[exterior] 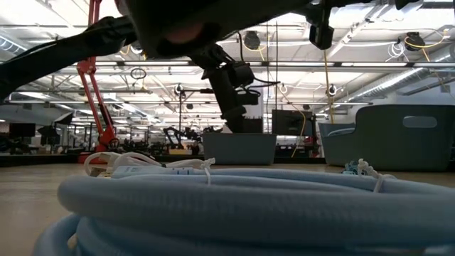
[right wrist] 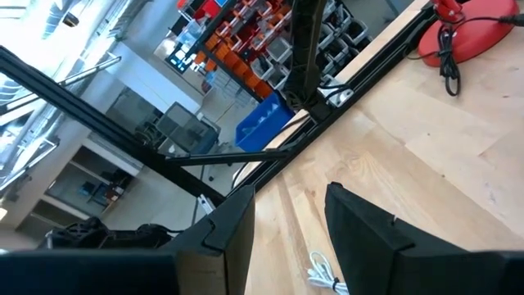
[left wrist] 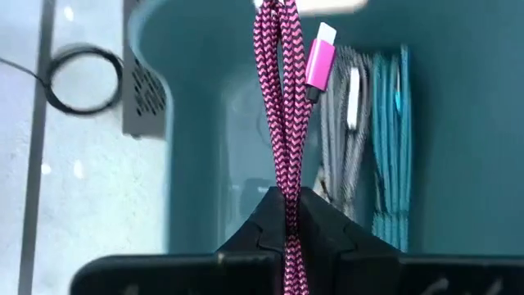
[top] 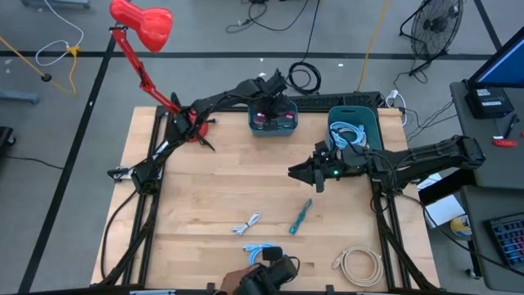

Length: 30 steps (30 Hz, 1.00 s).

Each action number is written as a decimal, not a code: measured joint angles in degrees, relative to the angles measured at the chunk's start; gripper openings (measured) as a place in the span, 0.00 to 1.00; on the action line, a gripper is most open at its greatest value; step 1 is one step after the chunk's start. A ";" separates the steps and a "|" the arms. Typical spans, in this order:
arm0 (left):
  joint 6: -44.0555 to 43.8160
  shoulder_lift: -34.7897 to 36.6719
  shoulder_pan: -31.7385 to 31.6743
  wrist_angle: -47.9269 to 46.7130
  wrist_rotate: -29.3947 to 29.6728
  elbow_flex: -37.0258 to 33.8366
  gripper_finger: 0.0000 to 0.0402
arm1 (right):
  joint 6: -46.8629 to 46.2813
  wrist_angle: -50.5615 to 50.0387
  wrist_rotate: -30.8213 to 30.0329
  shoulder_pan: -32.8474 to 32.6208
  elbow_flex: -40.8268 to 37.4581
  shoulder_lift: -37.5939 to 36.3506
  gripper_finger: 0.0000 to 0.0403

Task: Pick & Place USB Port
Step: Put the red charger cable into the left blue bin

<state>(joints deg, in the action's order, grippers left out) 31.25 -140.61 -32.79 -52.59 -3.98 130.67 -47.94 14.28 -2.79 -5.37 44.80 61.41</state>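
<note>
A pink braided USB cable (left wrist: pixel 282 98) with a pink plug (left wrist: pixel 321 51) hangs from my left gripper (left wrist: pixel 286 201), which is shut on it above the small teal bin (top: pixel 286 127) at the table's far side. Grey and teal cables (left wrist: pixel 372 139) lie inside that bin. In the low view the left gripper (exterior: pixel 231 89) stands over the bin (exterior: pixel 238 148). My right gripper (top: pixel 295 172) hovers open above the middle of the table, touching nothing; in its wrist view the right gripper (right wrist: pixel 291 209) shows bare wood between its fingers. My left gripper pinches the pink cable between its two shut fingers, on a doubled stretch (left wrist: pixel 285 168) with two strands side by side. The fingers come from above, pointing down. The cable hangs below them over the bin's opening, with its plug end free.
On the near half of the table lie a white cable (top: pixel 246 222), a teal cable (top: pixel 300 215), a light blue cable (top: pixel 260 251) and a cream coil (top: pixel 360 265). A larger teal bin (top: pixel 364 123) holds cables at the far right. A red lamp (top: pixel 143 24) stands far left.
</note>
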 joint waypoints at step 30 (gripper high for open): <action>-1.41 -2.13 -1.18 2.39 4.01 0.00 0.24 | 0.02 0.01 0.02 0.02 0.00 0.00 0.35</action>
<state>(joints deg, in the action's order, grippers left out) 29.85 -142.74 -33.98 -50.20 0.03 130.67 -47.92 14.28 -2.76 -5.34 44.80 61.41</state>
